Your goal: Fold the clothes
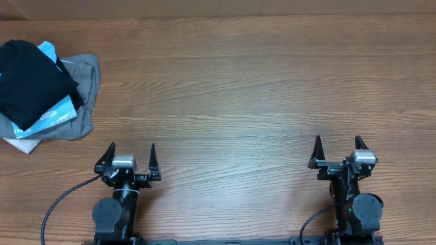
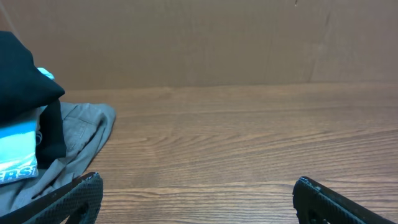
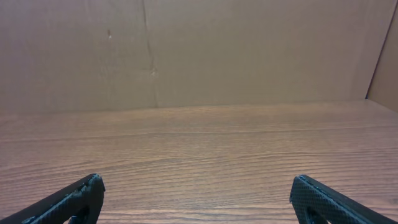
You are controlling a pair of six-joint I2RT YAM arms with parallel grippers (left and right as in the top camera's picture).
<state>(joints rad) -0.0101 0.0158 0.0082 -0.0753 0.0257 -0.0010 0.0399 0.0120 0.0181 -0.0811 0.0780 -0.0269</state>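
Black clothes (image 1: 30, 78) atop grey garment (image 1: 80, 102), wooden table (image 1: 259, 102)

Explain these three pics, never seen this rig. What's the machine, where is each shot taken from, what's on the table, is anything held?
It is a pair of robot arms at a wooden table. The overhead view looks straight down: the left gripper and right gripper sit at the near edge, each a two-finger claw, both open and empty. The other two pictures come from cameras on the wrists, looking forward past each arm's own dark fingertips at the bottom corners. At the far left lies a pile of clothes: a black garment on top, a light blue t-shirt with white print under it, and a grey garment beneath. The left wrist view catches that pile; the right wrist view shows only bare wood and a brown wall.
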